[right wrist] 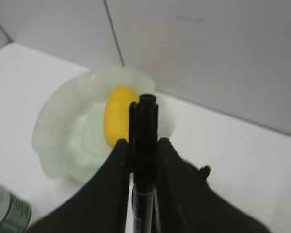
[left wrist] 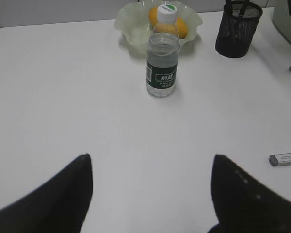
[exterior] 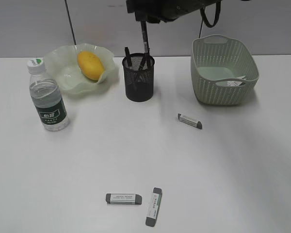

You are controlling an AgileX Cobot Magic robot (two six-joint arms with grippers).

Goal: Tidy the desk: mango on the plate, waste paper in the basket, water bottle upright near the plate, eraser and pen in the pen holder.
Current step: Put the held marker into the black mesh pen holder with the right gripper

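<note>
The right arm (exterior: 169, 9) is cut off at the exterior view's top edge; waste paper (exterior: 234, 83) barely shows behind the basket (exterior: 223, 73) rim.

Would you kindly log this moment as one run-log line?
right claw: shut on pen above pen holder | left claw: open, idle | mango: on plate

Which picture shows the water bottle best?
The left wrist view: the water bottle stands whole and centred, label facing the camera. The exterior view also shows it whole, at the left. The right wrist view catches only a corner.
</note>
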